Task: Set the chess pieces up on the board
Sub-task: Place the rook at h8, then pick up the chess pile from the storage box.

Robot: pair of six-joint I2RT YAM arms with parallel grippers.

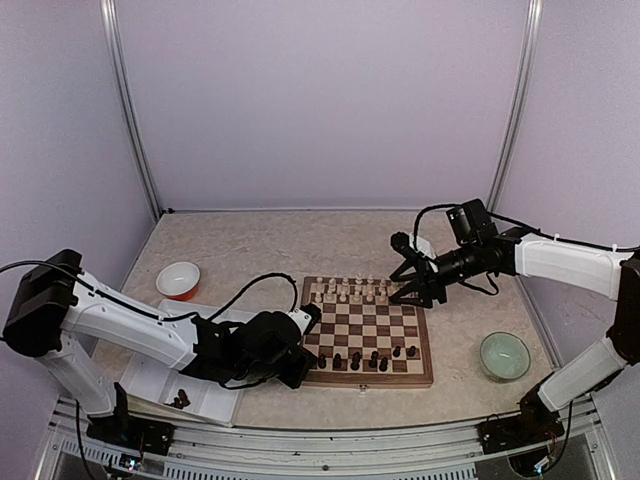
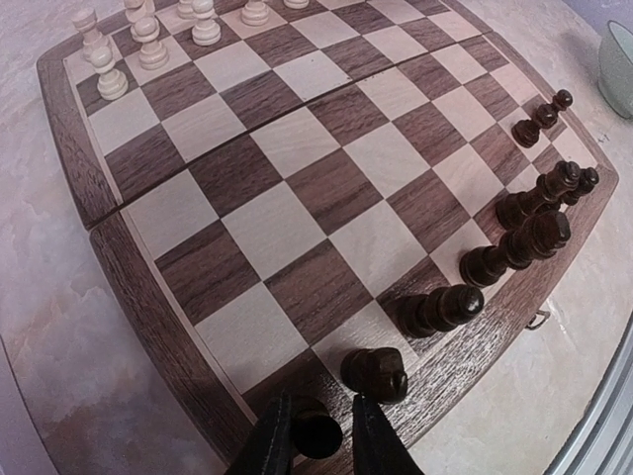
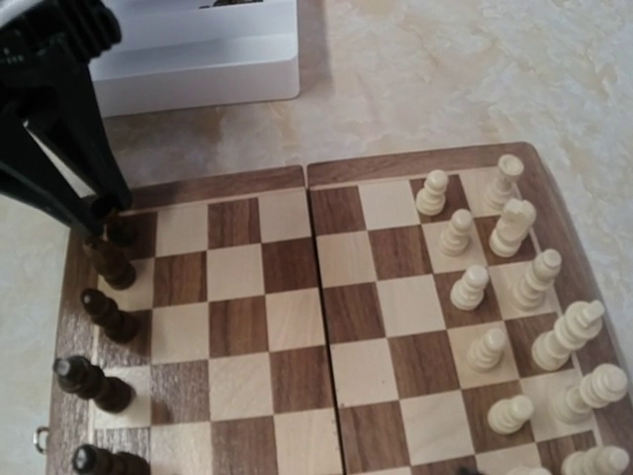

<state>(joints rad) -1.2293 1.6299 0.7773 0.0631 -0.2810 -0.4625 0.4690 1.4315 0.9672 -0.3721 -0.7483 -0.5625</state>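
Left gripper (image 2: 318,450) narrow around tiny dark brown chess piece (image 2: 316,427) at near left corner of checkered brown-and-cream wooden board (image 2: 282,223) — gripping or just straddling, cannot tell; seat base flat, centred; part fingers evenly, lift straight — neighbouring dark piece (image 2: 374,373) just beside; right gripper (image 1: 412,285) open.

Light: soft, even, from above; overhead view bright, no glare.
Shadows: faint and short, under my arms and beside the board (image 1: 368,379).
Left wrist view: board edges bow outward; my left gripper (image 2: 318,408) blurs at the bottom edge.
Right wrist view: slightly soft; white tray (image 3: 198,74) washed out.
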